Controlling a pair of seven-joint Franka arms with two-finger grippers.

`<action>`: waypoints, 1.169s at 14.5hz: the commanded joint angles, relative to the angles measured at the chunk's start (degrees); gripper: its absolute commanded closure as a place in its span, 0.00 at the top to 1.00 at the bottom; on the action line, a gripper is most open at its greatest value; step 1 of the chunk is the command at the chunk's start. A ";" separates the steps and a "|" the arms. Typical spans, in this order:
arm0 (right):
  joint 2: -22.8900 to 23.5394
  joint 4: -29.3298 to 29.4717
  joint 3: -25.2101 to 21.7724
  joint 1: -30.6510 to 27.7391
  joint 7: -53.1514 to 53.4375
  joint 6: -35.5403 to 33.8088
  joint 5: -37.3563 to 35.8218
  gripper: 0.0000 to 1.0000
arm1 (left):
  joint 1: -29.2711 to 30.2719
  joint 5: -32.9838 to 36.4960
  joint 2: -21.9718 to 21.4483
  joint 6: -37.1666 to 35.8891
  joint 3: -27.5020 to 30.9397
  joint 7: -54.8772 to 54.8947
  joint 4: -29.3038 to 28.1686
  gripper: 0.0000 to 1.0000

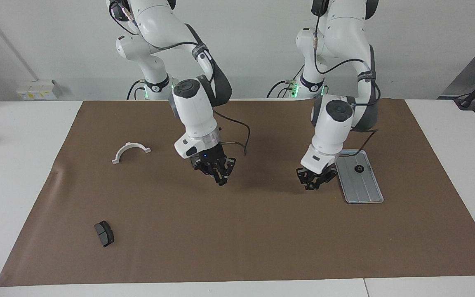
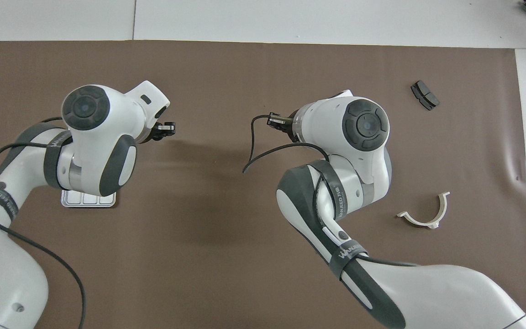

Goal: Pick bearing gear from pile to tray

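Brown paper covers my table, with a white wall by the robots. I see the silver tray at the left arm's end of the table. One small black gear sits in the tray, in the part nearer to the robots. My left gripper hangs over the paper just beside the tray; I cannot tell if its fingers hold anything. My right gripper hangs over the middle of the paper, fingers a little apart and most likely holding something. Toward the right arm's end lie a white half-ring and, farther from the robots, a dark brake pad.
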 commanded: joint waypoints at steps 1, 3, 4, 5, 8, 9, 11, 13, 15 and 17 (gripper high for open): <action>7.44 5.38 0.43 2.43 2.70 4.20 2.32 0.00 | 5.80 0.32 -6.44 2.43 -0.69 2.68 -9.22 0.00; 11.05 6.10 0.43 3.14 3.93 9.20 2.14 0.00 | 10.02 0.32 -7.60 6.45 -0.77 2.94 -12.39 0.00; 12.54 6.10 0.52 4.01 4.63 11.05 1.97 0.05 | 11.61 0.32 -7.42 11.17 -0.77 4.42 -13.71 0.00; 13.26 6.10 0.43 5.24 4.72 12.64 1.71 0.26 | 12.93 0.32 -6.90 15.40 -0.77 6.52 -14.76 0.00; 12.91 5.84 0.26 5.78 4.99 12.65 1.62 1.00 | 15.05 0.32 -1.64 23.15 -0.77 9.09 -13.37 0.00; 12.65 5.66 -0.18 5.87 4.90 12.04 1.53 1.00 | 15.40 0.32 0.47 25.87 -0.77 9.18 -12.67 0.00; 9.77 5.31 -1.32 4.90 4.73 8.02 0.74 1.00 | 16.98 0.32 2.15 27.04 -0.77 9.35 -11.43 0.04; 5.11 4.78 -4.65 4.55 4.02 1.26 -2.06 1.00 | 17.08 0.32 2.24 26.87 -0.77 10.41 -11.52 0.53; 1.15 4.69 -6.50 2.89 2.80 -6.03 -6.80 1.00 | 16.99 0.32 2.16 26.69 -0.69 11.28 -11.17 0.92; -1.84 4.69 -6.51 -0.53 -2.80 -11.93 -8.93 1.00 | 16.64 0.32 1.46 26.08 -0.69 12.69 -10.47 1.00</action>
